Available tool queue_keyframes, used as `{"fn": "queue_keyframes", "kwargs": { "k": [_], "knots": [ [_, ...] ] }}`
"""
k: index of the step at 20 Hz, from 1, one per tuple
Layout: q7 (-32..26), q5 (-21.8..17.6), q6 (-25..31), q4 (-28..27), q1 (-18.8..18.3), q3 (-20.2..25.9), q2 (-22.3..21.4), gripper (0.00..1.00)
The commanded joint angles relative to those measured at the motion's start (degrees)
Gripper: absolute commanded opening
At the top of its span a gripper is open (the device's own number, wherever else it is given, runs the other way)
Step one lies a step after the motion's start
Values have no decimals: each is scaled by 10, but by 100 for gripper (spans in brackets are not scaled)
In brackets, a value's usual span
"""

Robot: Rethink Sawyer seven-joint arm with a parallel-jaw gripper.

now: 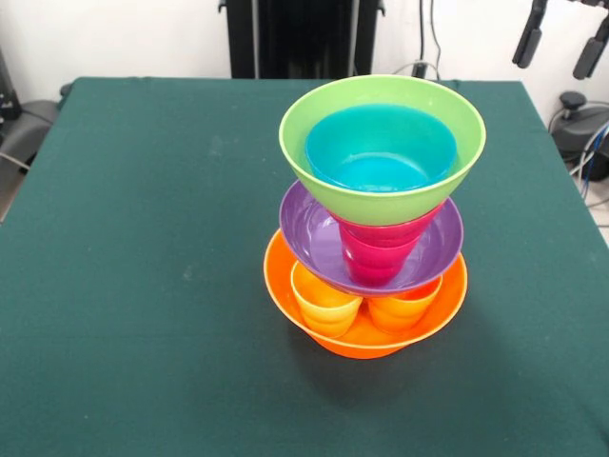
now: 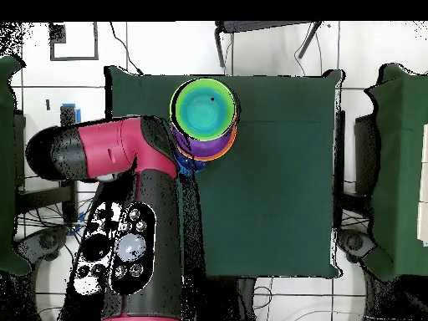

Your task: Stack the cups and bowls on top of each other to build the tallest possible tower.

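tower [image 1: 373, 224], frame centre-right: glossy orange plastic bowl [image 1: 447, 309], yellow [image 1: 324, 303] and orange ribbed cups [image 1: 404, 309], purple bowl [image 1: 309, 233], red cup [image 1: 378, 255], lime bowl [image 1: 381, 205], light blue bowl [image 1: 381, 150]. my fingers: cannot tell.

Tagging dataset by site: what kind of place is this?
Most likely a robotics lab or test cell: a green-covered table on a tiled floor, the robot arm beside it, cables at the edge, and only a toy tower of plastic bowls and cups.

A dark green table [image 1: 143, 286] carries one orange bowl [image 1: 366, 335], apparently the only thing touching it.
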Motion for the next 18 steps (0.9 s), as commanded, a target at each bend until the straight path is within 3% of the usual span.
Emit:
{"fn": "queue_keyframes", "kwargs": {
  "k": [1,10,18],
  "knots": [
    [47,6,27,29,-9,22,-16,100],
    [89,3,-34,95,14,4,-17,100],
    [107,0,-70,121,30,-12,-5,100]
  ]
}}
